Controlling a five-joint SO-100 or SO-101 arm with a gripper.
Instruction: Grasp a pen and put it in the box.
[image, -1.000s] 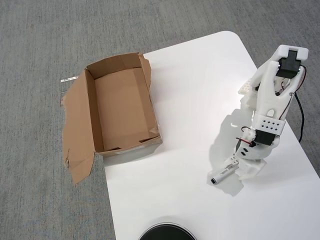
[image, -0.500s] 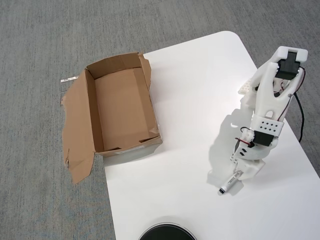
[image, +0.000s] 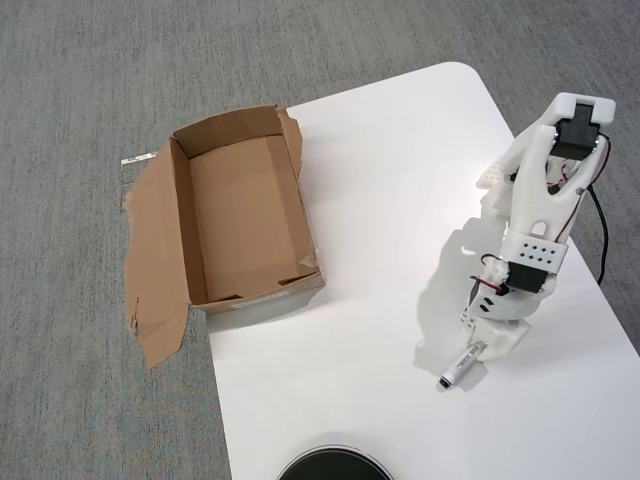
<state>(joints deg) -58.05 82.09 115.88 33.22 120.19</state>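
The pen (image: 459, 367) is a slim white marker lying at a slant on the white table (image: 370, 200), near its right front, with the dark tip pointing down-left. Its upper end runs under the white arm's gripper (image: 482, 345), which stands over it and looks shut on that end. The arm's own body largely hides the fingers. The box (image: 180, 215), brown cardboard with ragged flaps, sits open and empty at the table's left edge, far left of the gripper.
A round black object (image: 335, 466) peeks in at the bottom edge of the table. Grey carpet (image: 80, 90) surrounds the table. A black cable (image: 603, 235) runs along the arm's right side.
The pen has swung from a flatter slant to point more steeply downward and slid down-right under the gripper. In the last half second nothing has visibly moved.
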